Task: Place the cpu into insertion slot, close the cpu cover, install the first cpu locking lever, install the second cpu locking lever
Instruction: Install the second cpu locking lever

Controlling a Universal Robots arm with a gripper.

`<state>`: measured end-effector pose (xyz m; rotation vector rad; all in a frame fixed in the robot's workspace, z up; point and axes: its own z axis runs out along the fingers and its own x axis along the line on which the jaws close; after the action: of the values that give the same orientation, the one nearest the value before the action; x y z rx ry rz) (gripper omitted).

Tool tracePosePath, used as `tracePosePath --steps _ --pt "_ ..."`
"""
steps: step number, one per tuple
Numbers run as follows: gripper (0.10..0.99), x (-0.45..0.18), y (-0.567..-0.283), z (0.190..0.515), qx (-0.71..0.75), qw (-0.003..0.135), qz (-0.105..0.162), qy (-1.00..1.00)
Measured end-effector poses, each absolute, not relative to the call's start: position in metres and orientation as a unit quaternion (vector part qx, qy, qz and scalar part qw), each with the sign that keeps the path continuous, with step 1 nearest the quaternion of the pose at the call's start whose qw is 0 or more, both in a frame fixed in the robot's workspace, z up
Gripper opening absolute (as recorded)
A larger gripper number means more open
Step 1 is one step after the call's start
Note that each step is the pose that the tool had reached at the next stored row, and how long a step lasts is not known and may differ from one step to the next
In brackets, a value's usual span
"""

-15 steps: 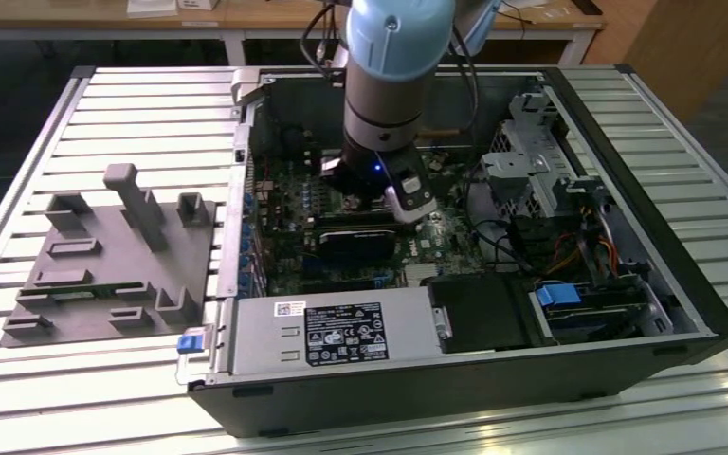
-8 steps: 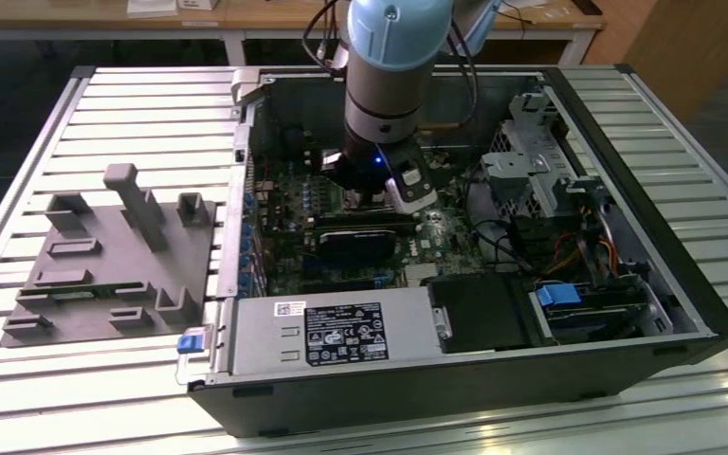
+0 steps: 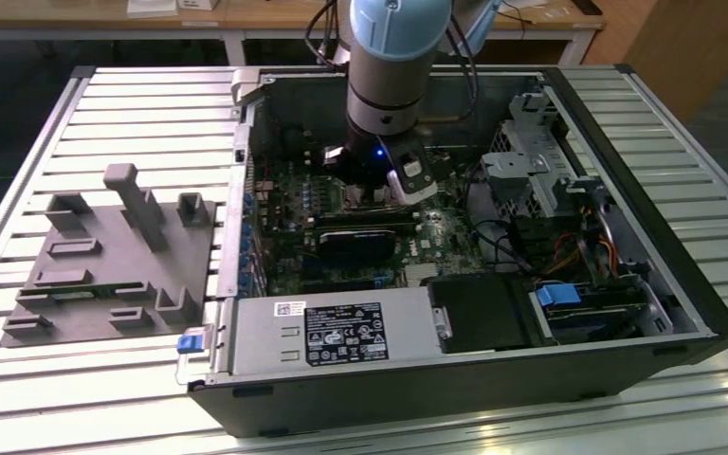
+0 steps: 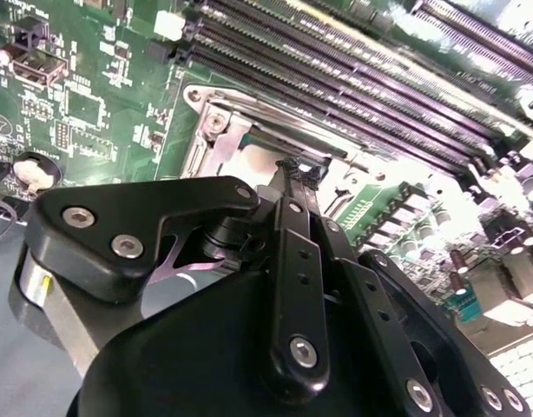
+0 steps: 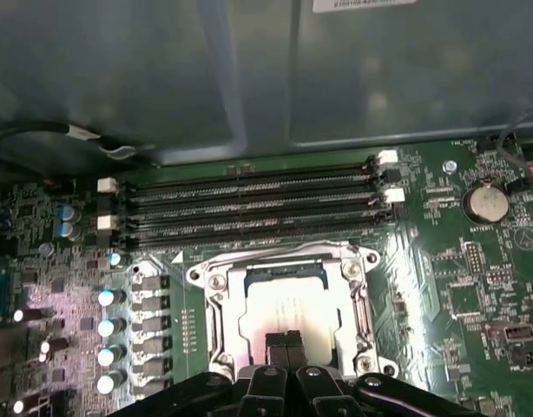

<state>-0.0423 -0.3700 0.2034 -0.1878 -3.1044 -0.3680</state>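
- We see the gripper in the first wrist view with its two black fingertips pressed together and nothing between them, poised over the silvery top of the cpu.
- The cpu lies inside the insertion slot, and the cpu cover frames it on all sides (it appears folded down over the chip, though we cannot confirm it is latched).
- In the exterior view the arm descends into the open computer case, with the gripper at the middle of the motherboard.
- Risk, as we judge it: the closed tips sit very near the chip's face; a downward push off-centre could scrape the lid or press the cover unevenly against the socket.
- Risk: a sideways slip toward 12 o'clock from the socket in the first wrist view would meet the memory slots, which run just beside the cover's edge.
- Risk: at 9 o'clock from the socket stands a row of capacitors, near enough for the gripper's body to catch.
- Open room: the board toward 3 o'clock of the socket is flatter (small parts and a coin cell well apart), so we judge that side freest.
- Edges: in the exterior view, the case wall and drive cage bound the arm at 3 o'clock, and a black card lies near at 6 o'clock.
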Motion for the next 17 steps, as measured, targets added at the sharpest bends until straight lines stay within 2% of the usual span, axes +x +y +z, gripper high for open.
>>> tracePosePath --steps 17 --pt "0.102 -0.040 -0.359 0.215 -0.060 0.004 -0.110 -0.992"
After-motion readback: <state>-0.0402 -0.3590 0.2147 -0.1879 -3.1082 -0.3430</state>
